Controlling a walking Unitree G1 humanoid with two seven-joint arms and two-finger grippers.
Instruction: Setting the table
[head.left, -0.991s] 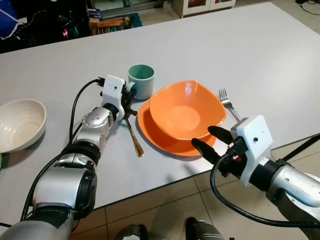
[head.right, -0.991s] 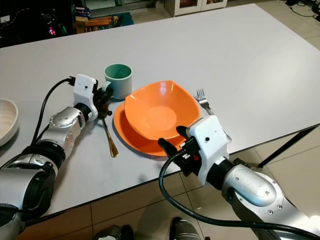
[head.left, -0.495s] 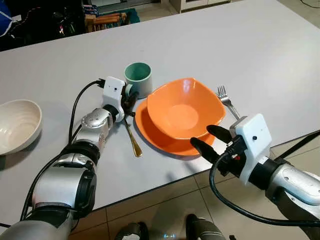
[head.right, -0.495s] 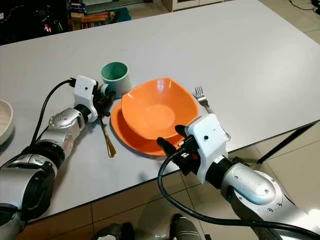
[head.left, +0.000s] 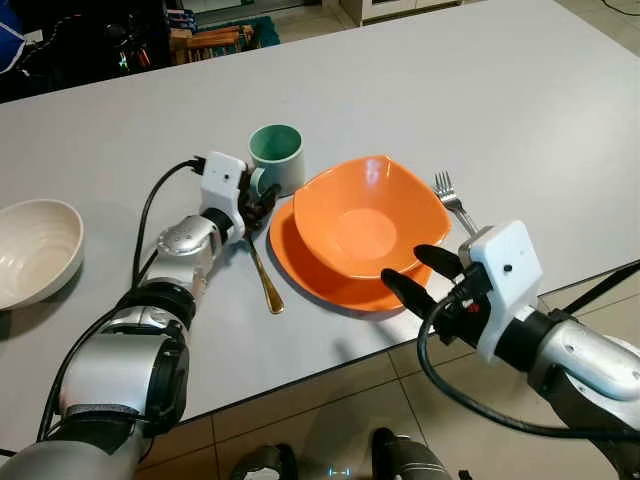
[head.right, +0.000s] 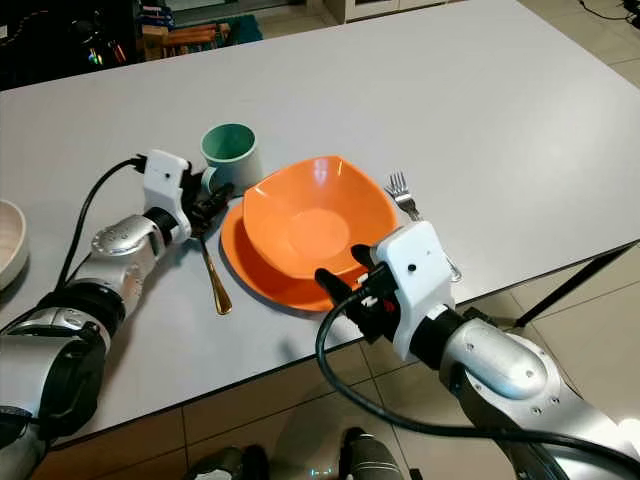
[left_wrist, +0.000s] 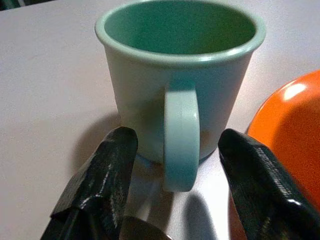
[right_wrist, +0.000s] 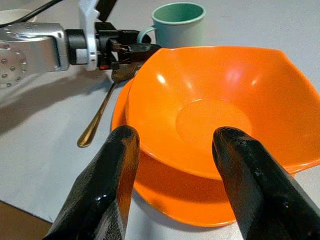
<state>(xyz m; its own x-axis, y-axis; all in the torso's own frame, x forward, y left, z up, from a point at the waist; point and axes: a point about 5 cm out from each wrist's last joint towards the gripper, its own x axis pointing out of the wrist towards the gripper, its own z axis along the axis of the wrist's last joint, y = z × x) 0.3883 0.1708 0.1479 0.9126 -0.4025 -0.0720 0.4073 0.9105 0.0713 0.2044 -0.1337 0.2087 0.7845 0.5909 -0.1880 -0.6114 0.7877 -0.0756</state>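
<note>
Table setting, laid near the front edge of a pale grey table (head.left: 560, 110).

Orange bowl (head.left: 368, 217): squarish, glossy, stacked in an orange plate (head.left: 300, 262) of the same colour. Upright, nothing in it.

Green mug (head.left: 276, 156): upright, standing just behind the plate's far-left side, its handle turned toward the robot. The wrist view shows the interior bare.

Spoon (head.left: 263, 275): gold-toned, lying flat just to the left of the plate, handle pointing toward the table's front edge, bowl end toward the mug.

Fork (head.left: 452, 201): silver, lying flat just to the right of the plate, tines pointing away from the robot; its handle end passes behind the right gripper's white housing.

White bowl (head.left: 37, 250): ribbed, upright, well apart at the far left of the table, near the front edge.

Left gripper (left_wrist: 175, 187): low over the table at the mug's handle, above the spoon's bowl end. Fingers spread wide, one to either side of the handle, not touching it; nothing grasped.

Right gripper (right_wrist: 177, 165): poised at the near rim of the orange bowl, over the table's front edge. Fingers parted widely, both pointing across the bowl toward the mug; whether they touch the rim cannot be told. Nothing held.

Surroundings: tiled floor (head.left: 330, 420) below the table edge; dark furniture and clutter beyond the far-left corner, too dim to itemise.
</note>
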